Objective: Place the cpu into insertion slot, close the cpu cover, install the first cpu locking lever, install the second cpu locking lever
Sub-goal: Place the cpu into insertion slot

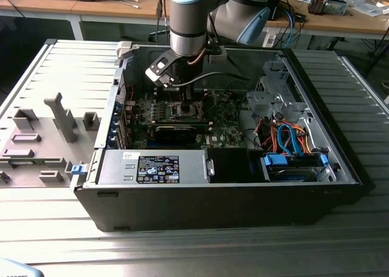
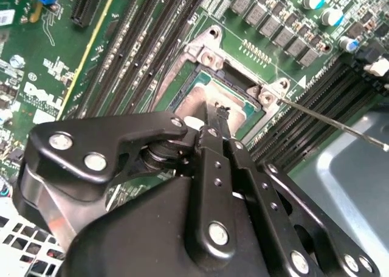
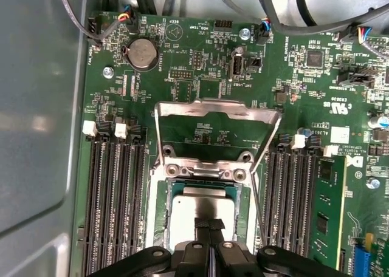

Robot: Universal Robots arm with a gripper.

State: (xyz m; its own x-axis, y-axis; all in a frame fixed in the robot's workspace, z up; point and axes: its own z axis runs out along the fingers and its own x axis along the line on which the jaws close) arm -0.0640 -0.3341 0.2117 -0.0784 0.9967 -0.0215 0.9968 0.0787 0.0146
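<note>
claw (image 3: 209, 224) over dull silver-grey cpu (image 3: 187, 209)

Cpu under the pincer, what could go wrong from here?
The shut pincer sits right on top of the cpu, so a sideways nudge could shift the chip in the insertion slot. The cpu cover stands open and a thin locking lever sticks out beside the slot; a careless move might snag either.

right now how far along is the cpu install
Done: the small silver-grey square cpu looks seated in the dark, silver-rimmed insertion slot. In hand: the black pincer, shut, rests at the chip's top. Left: the thin silvery square cpu cover stands open, and a thin wire locking lever sticks out unlatched.
</note>
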